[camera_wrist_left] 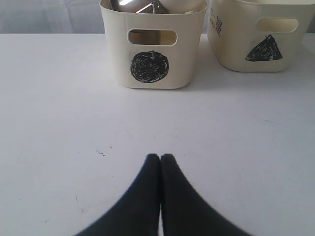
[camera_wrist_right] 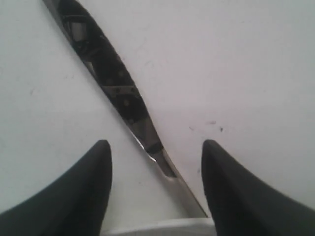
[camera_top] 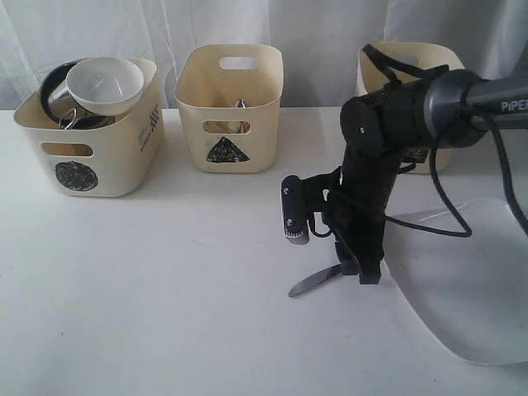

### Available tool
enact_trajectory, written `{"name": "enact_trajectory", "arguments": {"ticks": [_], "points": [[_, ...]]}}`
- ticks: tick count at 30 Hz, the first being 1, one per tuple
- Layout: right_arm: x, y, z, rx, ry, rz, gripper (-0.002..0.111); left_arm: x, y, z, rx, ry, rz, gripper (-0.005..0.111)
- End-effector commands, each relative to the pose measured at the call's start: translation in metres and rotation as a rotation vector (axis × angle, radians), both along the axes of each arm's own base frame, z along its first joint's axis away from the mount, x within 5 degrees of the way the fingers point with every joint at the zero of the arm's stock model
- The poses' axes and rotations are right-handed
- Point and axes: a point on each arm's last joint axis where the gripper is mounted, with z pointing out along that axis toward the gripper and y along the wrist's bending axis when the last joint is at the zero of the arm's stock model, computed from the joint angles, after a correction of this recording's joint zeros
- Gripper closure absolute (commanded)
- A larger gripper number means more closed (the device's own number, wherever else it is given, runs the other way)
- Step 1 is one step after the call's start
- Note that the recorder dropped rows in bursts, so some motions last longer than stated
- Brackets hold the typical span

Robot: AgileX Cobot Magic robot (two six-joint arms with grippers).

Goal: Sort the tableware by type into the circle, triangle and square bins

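1. Steel knife (camera_wrist_right: 118,93) lies flat on the white table (camera_top: 165,289), just left of the big white plate (camera_top: 470,289).
2. The right gripper (camera_wrist_right: 156,145) is half open, one finger on each side of the knife.
3. The left gripper (camera_wrist_left: 160,156) is closed, holding nothing.

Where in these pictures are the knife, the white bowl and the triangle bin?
knife (camera_wrist_right: 118,93): right wrist view, middle of the blade.
white bowl (camera_top: 103,81): exterior view, inside of the bowl.
triangle bin (camera_top: 194,111): exterior view, bare part of the front wall.
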Motion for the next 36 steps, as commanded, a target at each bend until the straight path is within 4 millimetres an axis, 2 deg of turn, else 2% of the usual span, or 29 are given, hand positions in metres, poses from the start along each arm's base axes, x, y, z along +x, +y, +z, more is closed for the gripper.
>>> {"name": "enact_trajectory", "arguments": {"ticks": [1,8,17,27,36], "points": [[-0.001,-0.001,-0.002,-0.021,0.016,0.022,0.056,0.000,0.000,0.000,-0.004,-0.003,0.001,0.107],[0.001,-0.010,-0.004,-0.058,0.015,0.030,0.056,0.000,0.000,0.000,-0.004,-0.003,0.001,0.107],[0.008,-0.017,-0.023,-0.062,0.027,0.017,0.056,0.000,0.000,0.000,-0.004,-0.003,0.001,0.107],[0.007,-0.015,-0.043,-0.049,0.085,-0.003,0.057,0.000,0.000,0.000,-0.004,-0.003,0.001,0.107],[0.003,0.000,-0.046,0.120,0.146,-0.167,0.090,0.000,0.000,0.000,-0.004,-0.003,0.001,0.107]]}}
